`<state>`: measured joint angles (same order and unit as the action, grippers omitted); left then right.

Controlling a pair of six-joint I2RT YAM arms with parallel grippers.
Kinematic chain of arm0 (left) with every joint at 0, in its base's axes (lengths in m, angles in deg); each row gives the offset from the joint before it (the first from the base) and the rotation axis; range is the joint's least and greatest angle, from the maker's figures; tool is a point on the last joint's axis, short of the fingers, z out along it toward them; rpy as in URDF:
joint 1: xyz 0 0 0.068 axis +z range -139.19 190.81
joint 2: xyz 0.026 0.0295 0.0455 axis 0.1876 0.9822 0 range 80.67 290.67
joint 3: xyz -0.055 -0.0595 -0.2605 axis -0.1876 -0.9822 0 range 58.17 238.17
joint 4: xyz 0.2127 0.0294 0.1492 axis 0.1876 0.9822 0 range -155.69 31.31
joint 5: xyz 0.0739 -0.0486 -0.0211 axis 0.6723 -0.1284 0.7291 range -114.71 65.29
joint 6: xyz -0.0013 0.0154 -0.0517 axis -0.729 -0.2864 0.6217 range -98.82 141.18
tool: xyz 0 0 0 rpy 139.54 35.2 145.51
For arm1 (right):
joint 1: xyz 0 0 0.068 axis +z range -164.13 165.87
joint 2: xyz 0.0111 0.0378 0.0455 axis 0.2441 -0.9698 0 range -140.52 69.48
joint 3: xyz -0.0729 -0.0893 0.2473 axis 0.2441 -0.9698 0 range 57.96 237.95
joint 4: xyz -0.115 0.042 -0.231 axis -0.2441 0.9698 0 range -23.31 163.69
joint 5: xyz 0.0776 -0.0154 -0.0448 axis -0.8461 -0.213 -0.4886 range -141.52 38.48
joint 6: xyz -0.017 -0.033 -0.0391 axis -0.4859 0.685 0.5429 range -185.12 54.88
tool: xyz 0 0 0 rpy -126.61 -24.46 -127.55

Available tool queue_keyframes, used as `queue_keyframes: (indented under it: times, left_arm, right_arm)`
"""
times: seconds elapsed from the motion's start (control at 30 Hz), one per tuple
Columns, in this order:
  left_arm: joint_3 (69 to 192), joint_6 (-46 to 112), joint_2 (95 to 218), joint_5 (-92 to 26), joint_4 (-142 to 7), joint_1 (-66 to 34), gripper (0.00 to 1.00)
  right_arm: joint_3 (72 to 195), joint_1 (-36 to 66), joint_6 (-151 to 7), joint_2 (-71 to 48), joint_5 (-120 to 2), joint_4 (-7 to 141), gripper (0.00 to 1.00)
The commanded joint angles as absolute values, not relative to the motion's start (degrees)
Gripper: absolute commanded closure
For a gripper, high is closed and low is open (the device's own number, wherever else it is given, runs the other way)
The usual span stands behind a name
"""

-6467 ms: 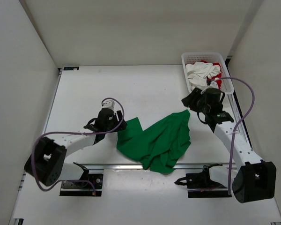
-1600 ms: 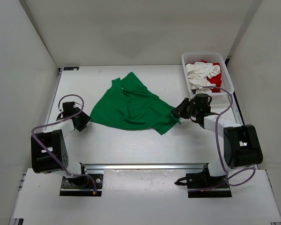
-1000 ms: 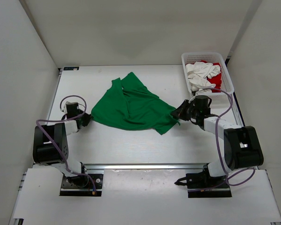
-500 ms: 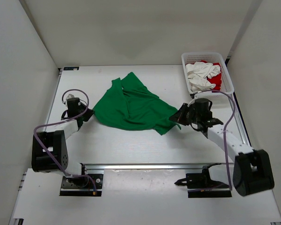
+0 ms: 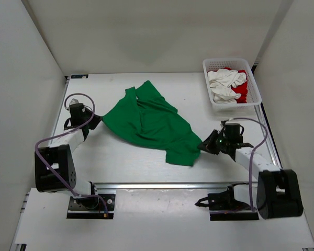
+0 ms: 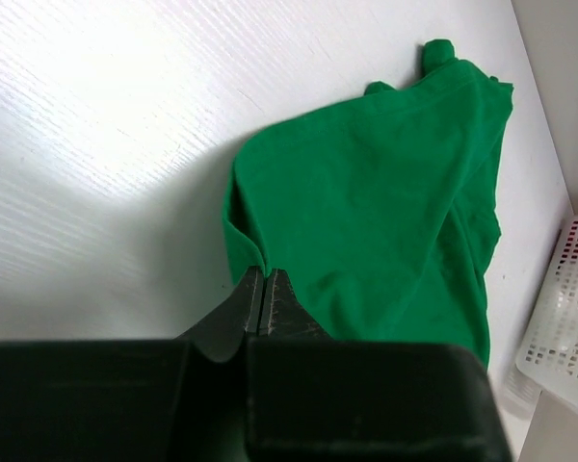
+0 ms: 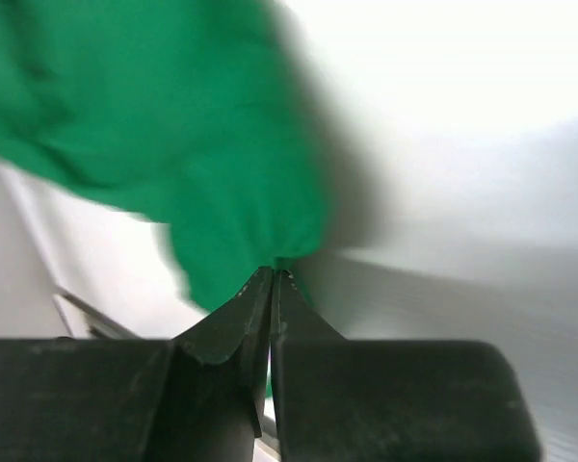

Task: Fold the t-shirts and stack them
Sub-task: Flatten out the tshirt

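1. While the green t-shirt (image 5: pixel 146 123) lies spread but rumpled across the middle of the table (image 5: pixel 146 167), the left gripper (image 5: pixel 96 122) grips its left edge. The left wrist view shows the jaws pressed together on a small fold of hem.
2. At the opposite side, the right gripper (image 5: pixel 205 147) holds the shirt's near right corner, jaws closed tight on a tuck of green cloth. The right wrist view is blurred, yet the fabric runs straight into the fingertips.
3. The white t-shirt (image 5: pixel 222 83) and the red t-shirt (image 5: pixel 243 94) sit bunched together in the basket (image 5: pixel 233 107) at the far right of the table, well apart from both grippers and not yet folded.
4. The green cloth looks light, thin and limp. It drapes in soft ridges, with one flap doubled over toward the far side, and would likely sag or drag rather than keep any shape when lifted.
5. Hems, corners and shoulder seams appear to be the best holds, since doubled layers there give narrow fingertips something to bite. A pinch in mid-panel would probably catch one layer and bunch it.
6. Drawing the two held points apart should flatten the shirt, and the smooth table lets it slide. A hard tug, though, could pull the thin fabric free of the tips.
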<state>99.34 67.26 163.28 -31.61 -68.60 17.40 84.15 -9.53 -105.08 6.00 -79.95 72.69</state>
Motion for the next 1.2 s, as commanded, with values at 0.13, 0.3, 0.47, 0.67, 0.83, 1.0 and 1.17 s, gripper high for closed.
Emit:
queue_keyframes:
  times: [0.13,0.3,0.47,0.67,0.83,1.0,1.17]
  left_arm:
    - [100.7,66.2,162.8,-31.8,-67.4,16.0,1.00]
    - [98.0,68.2,159.8,-31.0,-68.4,12.2,1.00]
    - [95.4,69.2,156.8,-29.5,-70.2,4.8,1.00]
    - [91.6,68.4,150.6,-27.6,-72.3,2.1,1.00]
    - [90.3,68.3,149.4,-29.4,-73.8,1.5,1.00]
    - [89.0,68.7,148.4,-30.2,-75.2,1.9,1.00]
    - [88.8,68.6,147.8,-31.2,-75.5,3.7,1.00]
  right_arm:
    - [84.6,-11.3,-102.0,6.2,-74.2,72.9,0.79]
    - [85.5,-1.5,-101.0,14.7,-55.4,83.3,0.55]
    - [81.7,1.7,-103.5,16.9,-51.9,91.7,0.64]
    - [81.2,11.6,-109.6,18.1,-45.8,100.3,0.63]
    - [81.9,14.2,-111.1,12.7,-46.7,100.4,0.63]
    - [81.7,14.0,-112.0,11.7,-46.2,100.0,0.68]
    - [82.1,14.7,-112.2,8.1,-47.0,100.0,0.78]
